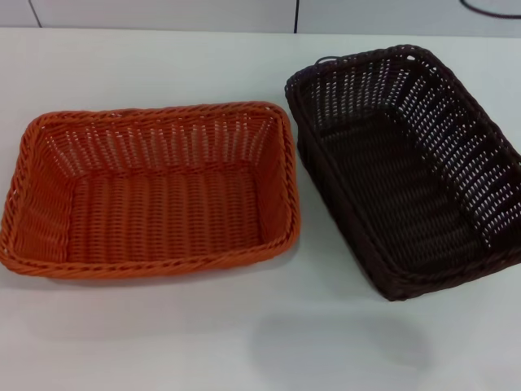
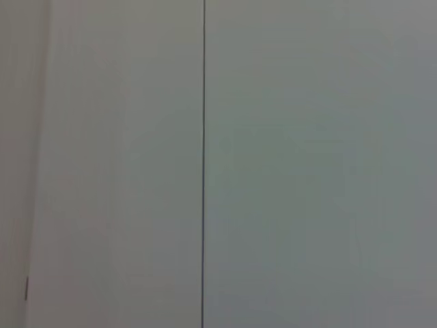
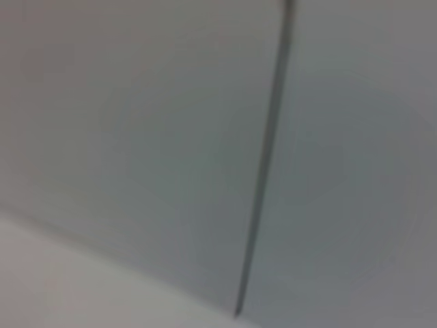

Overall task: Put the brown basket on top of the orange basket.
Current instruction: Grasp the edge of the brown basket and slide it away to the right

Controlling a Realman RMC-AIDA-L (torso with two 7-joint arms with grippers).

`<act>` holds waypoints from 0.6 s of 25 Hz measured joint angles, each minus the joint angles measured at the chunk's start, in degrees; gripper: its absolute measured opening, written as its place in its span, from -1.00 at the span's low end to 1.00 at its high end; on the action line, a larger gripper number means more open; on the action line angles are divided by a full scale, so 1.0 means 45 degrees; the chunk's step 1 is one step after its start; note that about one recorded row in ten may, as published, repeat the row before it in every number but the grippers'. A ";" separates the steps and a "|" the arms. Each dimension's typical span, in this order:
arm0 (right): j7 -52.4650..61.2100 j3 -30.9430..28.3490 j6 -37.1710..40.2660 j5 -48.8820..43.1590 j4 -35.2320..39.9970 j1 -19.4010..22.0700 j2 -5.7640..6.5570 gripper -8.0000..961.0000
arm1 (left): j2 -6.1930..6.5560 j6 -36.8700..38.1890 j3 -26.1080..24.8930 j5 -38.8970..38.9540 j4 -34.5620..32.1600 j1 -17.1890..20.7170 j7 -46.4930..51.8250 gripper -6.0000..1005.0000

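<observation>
The orange basket (image 1: pixel 155 191) sits on the white table at the left of the head view, upright and empty. The brown basket (image 1: pixel 407 167) sits on the table to its right, upright and empty, turned at an angle, its far-left corner close to the orange basket's right rim. The two baskets stand side by side with a narrow gap between them. Neither gripper nor arm shows in the head view. Both wrist views show only a pale wall panel with a dark seam.
The white table (image 1: pixel 260 342) runs to the front edge of the head view. A wall with dark seams (image 1: pixel 296 15) stands behind the table. A dark cable (image 1: pixel 488 10) shows at the far right corner.
</observation>
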State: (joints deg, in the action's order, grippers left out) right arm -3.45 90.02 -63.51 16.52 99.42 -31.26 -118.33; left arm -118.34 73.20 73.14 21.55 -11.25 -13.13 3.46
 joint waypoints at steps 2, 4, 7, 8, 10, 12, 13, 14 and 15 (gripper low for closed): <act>-0.2060 -0.0996 -0.1635 0.1543 -0.0125 -0.0504 -0.0016 0.71 | 0.0008 -0.0009 -0.0012 0.0026 0.0000 -0.0008 -0.0034 0.53; -0.2787 -0.1305 -0.2280 0.2000 -0.0225 -0.0705 0.0015 0.71 | 0.0011 -0.0013 -0.0025 0.0046 0.0000 -0.0010 -0.0095 0.53; -0.4876 -0.2153 -0.4268 0.2835 -0.0642 -0.1377 0.0124 0.71 | 0.0011 -0.0018 -0.0041 0.0055 0.0000 -0.0012 -0.0144 0.53; -0.5581 -0.2379 -0.4794 0.2866 -0.0835 -0.1598 0.0156 0.71 | 0.0011 -0.0020 -0.0045 0.0056 0.0000 -0.0013 -0.0154 0.53; -0.6622 -0.2561 -0.5391 0.2848 -0.1125 -0.1855 0.0216 0.71 | 0.0011 -0.0019 -0.0045 0.0054 0.0000 -0.0012 -0.0165 0.53; -0.8228 -0.2529 -0.6056 0.2861 -0.1430 -0.1990 0.0244 0.71 | 0.0008 -0.0019 -0.0045 0.0056 0.0000 -0.0010 -0.0269 0.53; -0.8580 -0.2520 -0.6157 0.2878 -0.1473 -0.2002 0.0204 0.71 | -0.0002 -0.0017 -0.0044 0.0056 0.0001 -0.0007 -0.0391 0.53; -0.8580 -0.2520 -0.6157 0.2878 -0.1473 -0.2002 0.0204 0.71 | -0.0017 -0.0007 -0.0044 0.0054 0.0001 -0.0006 -0.0583 0.53; -0.8792 -0.2519 -0.6238 0.2890 -0.1517 -0.2020 0.0147 0.71 | -0.0027 0.0007 -0.0044 0.0056 -0.0002 -0.0009 -0.0820 0.53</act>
State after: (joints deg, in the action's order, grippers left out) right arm -43.02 78.69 -91.58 29.53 92.59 -40.34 -117.66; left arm -118.47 73.24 72.94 21.80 -11.26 -13.17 -0.23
